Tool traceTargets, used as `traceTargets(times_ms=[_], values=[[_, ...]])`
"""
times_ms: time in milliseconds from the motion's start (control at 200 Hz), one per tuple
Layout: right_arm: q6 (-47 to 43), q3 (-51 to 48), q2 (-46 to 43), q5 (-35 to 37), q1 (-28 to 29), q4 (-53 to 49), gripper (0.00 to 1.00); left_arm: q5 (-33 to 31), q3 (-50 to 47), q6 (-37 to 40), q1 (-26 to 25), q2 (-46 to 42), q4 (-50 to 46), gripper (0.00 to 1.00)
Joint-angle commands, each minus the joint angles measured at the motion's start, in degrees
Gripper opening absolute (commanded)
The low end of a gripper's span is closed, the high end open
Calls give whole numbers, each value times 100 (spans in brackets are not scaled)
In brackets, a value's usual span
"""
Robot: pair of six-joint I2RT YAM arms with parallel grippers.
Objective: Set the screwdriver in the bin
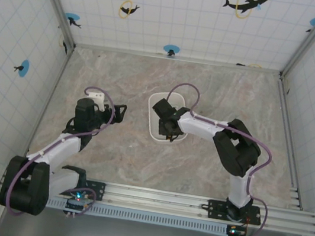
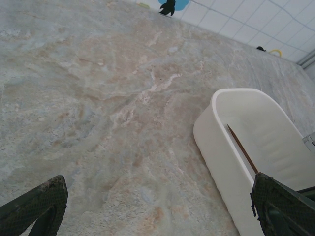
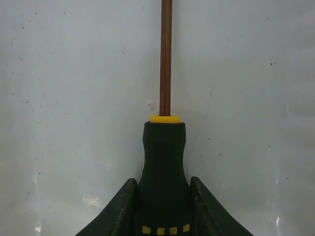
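Right tool [image 3: 163, 199] clamped on black-and-yellow handle of slim screwdriver [image 3: 166, 73], over shallow white plastic bin [image 1: 151, 114]. Left tool [image 1: 117, 112] fingers apart, left of bin, above marbled surface [image 1: 221, 92].

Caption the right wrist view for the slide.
The right end effector grips the screwdriver by its black-and-yellow handle over the white bin.

A beige marble-patterned tabletop [image 1: 210, 90] sits between white gridded walls [image 1: 180, 14] (dotted with dolphin stickers [image 1: 245, 4]), evenly lit.
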Motion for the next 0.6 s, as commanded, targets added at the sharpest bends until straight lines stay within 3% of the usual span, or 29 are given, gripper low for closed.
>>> traceTargets(times_ms=[0,335,596], values=[[-8,263,189,70,-22,-113,35,-68,126,162,-28,-80,-127,98],[-232,526,-21,220,-21,-542,65,-187,157,301,-29,-328,-217,98],[-1213,1305,-448,369,-112,-1829,74,-1124,667,476,-28,-476,-597,98]])
